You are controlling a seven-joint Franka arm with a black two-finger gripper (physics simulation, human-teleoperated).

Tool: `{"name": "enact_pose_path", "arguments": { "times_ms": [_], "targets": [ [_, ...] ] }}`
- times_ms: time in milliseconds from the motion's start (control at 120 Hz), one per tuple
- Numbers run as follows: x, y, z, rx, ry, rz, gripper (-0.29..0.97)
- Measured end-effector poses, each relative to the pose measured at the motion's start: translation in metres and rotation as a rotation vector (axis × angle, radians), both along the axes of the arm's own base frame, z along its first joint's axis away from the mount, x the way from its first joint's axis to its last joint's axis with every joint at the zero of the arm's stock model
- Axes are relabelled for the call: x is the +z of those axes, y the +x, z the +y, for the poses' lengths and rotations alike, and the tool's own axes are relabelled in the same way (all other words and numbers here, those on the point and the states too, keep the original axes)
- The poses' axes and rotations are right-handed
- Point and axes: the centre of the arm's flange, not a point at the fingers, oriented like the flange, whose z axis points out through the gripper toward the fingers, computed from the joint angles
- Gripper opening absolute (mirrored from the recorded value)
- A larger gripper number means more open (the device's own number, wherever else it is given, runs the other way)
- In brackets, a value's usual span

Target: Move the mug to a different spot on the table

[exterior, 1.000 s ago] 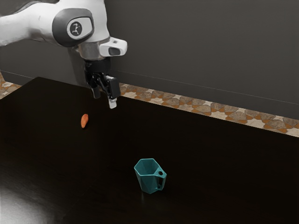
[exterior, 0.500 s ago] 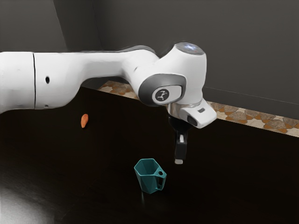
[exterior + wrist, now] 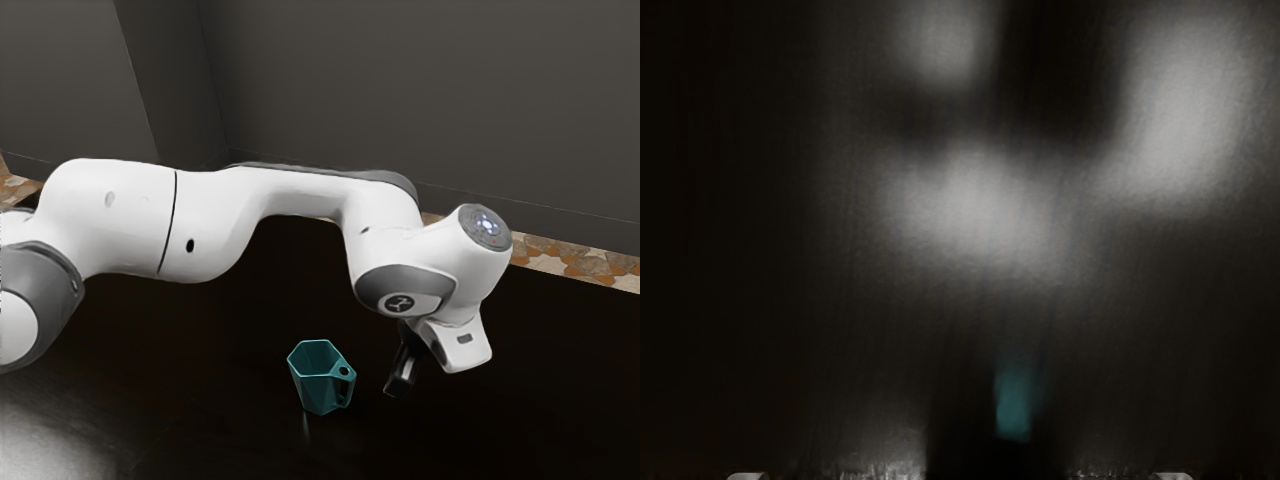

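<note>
Mug (image 3: 320,377): teal and faceted, upright with its mouth up. It stands on the dark table (image 3: 150,400) toward the near side, and its handle (image 3: 346,377) faces the exterior view's right.
Gripper (image 3: 396,384): low over the table, just beside the mug on the exterior view's right, on the handle's side. A strip of bare table shows between the two, so they are apart.
Gripper state: I cannot tell how far open it is, because it reads as one dark shape against the dark table. It has hold of nothing, since the mug stands free.
Arm (image 3: 300,215): reaches in from the exterior view's left, passes behind the mug and bends down at the wrist. The hand slants with its tip toward the mug.
Wrist view: glossy table with pale blurred reflections and a small teal patch (image 3: 1013,405). The patch is probably the mug or its reflection, but I cannot tell which.
Reason for the pose: the hand is at about the mug's height on the handle's side, which looks like an approach for a grasp there.
Progress: this looks like the approach step, with the mug not yet lifted or carried.
Next move calls for: closing the small gap and getting the gripper around the handle or the wall behind it.
Risk: the mug narrows toward its base and the table looks slick. A sideways nudge could slide or tip the mug.
</note>
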Motion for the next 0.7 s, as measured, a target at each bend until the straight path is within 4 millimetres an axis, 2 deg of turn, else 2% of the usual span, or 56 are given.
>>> {"name": "enact_pose_path", "arguments": {
  "times_ms": [408, 700],
  "targets": [
    [-0.049, -0.009, 0.007, 0.021, 0.127, 0.054, 0.30],
    [-0.077, -0.014, 0.023, -0.042, 0.227, 0.043, 0.25]
  ]
}}
